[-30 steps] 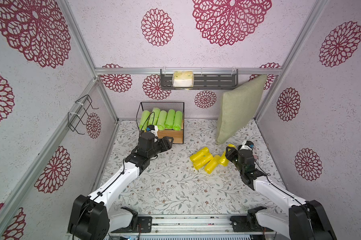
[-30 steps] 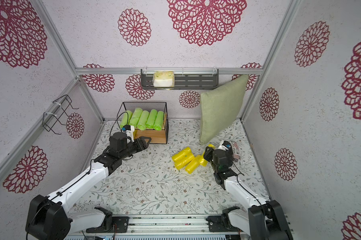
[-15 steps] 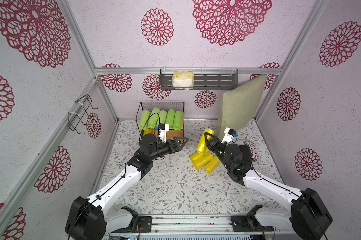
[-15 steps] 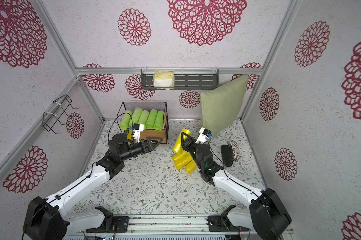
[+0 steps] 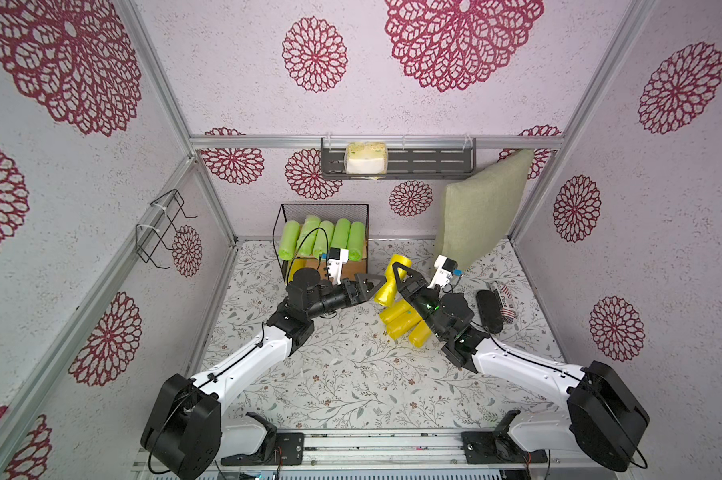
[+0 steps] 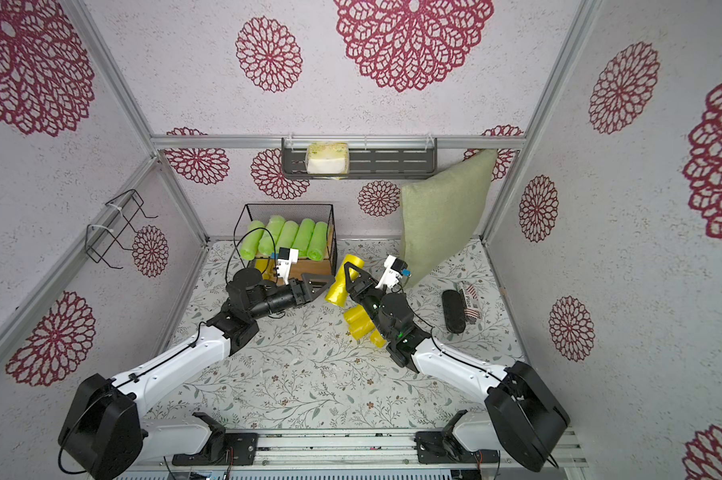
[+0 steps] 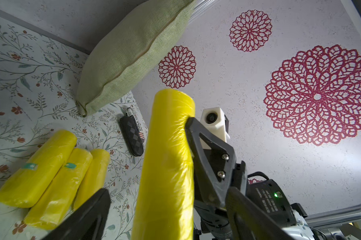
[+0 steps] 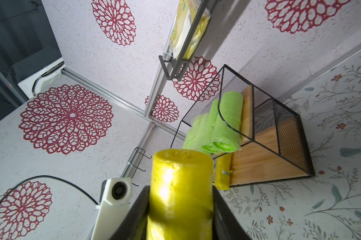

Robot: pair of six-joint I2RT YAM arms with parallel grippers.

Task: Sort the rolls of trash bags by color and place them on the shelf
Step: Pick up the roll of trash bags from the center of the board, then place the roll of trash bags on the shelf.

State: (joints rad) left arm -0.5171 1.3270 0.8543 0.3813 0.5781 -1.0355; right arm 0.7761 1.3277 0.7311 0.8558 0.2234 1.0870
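My right gripper (image 5: 393,275) is shut on a yellow roll (image 5: 388,280) and holds it upright in the air at mid-table (image 8: 179,197). My left gripper (image 5: 378,286) is open. Its fingers (image 7: 88,214) stand on either side of that roll (image 7: 167,166) with a gap on each side. Three more yellow rolls (image 5: 401,324) lie together on the floor below (image 7: 50,176). The shelf (image 5: 324,206) stands at the back left. Several lime-green rolls (image 5: 322,239) lie on its upper board, and one yellow roll (image 8: 222,172) lies on the lower board.
A green pillow (image 5: 480,220) leans in the back right corner. A black case (image 5: 489,305) and a small striped item (image 5: 504,299) lie right of my right arm. The grey wall rack (image 5: 426,160) holds a tissue pack (image 5: 366,158). A wire bracket (image 5: 159,232) hangs on the left wall.
My right gripper lifted a yellow roll off the floor and carried it left toward the middle. My left gripper swung away from the shelf toward that roll and opened wide.
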